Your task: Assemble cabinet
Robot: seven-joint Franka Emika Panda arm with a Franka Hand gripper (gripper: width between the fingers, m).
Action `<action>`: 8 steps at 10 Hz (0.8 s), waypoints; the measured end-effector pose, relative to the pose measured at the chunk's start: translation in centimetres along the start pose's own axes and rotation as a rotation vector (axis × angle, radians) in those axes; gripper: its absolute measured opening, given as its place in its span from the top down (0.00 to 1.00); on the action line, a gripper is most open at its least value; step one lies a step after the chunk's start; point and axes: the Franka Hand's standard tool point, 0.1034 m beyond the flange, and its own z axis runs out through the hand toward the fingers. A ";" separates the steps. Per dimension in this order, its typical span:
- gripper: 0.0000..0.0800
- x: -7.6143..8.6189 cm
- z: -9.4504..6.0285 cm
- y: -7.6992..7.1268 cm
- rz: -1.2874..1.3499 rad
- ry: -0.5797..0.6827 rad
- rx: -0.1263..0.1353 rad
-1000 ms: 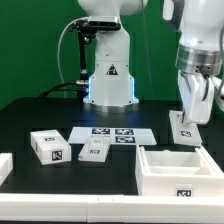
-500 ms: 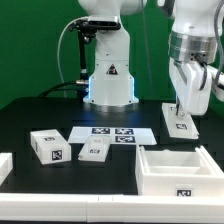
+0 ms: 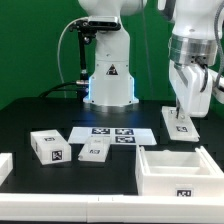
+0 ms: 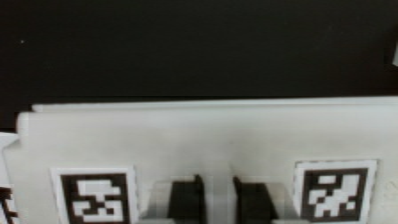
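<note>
Gripper closed narrow on a white tagged panel at the exterior view's right, just beyond the open white cabinet, near right.

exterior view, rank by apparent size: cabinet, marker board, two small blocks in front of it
1. cabinet, also nearest the camera
2. marker board and outer block, at the exterior view's left: too alike to rank
3. inner block

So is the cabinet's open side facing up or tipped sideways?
Facing up: the cabinet shows its rim and hollow inside in the exterior view.
</note>
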 end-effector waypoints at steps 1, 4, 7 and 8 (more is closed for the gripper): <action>0.92 -0.2 0.0 -0.5 -0.007 -0.002 0.058; 0.92 1.3 0.5 -1.7 -0.033 0.028 0.013; 0.92 0.6 0.5 -2.4 -0.059 0.034 0.031; 0.92 0.6 0.6 -2.5 -0.062 0.035 0.053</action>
